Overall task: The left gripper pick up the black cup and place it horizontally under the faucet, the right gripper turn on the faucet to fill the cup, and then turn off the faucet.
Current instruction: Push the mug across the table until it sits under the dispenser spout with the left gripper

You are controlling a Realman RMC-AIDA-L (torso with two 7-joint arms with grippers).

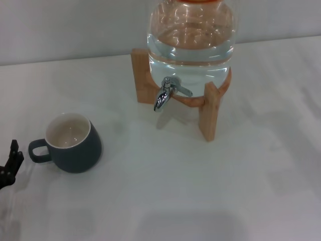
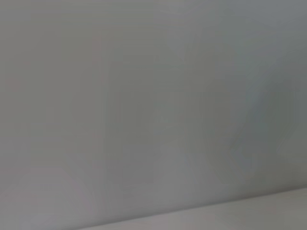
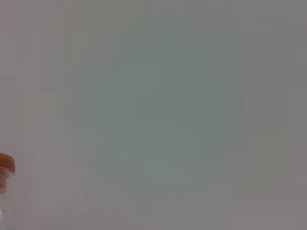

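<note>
One black cup (image 1: 72, 144) stands upright on the white table (image 1: 210, 191), well to the left of the faucet (image 1: 165, 94), its loop handle turned toward the left gripper (image 1: 10, 165) at the frame's edge. Whether those fingers are apart or together I cannot tell. The mug looks rigid, glazed, likely slick and breakable; its wall or handle seems the surest hold. Only the head view shows cup and tap; the right wrist view catches just the jar's orange lid (image 3: 5, 165), and the right gripper is out of sight.
</note>
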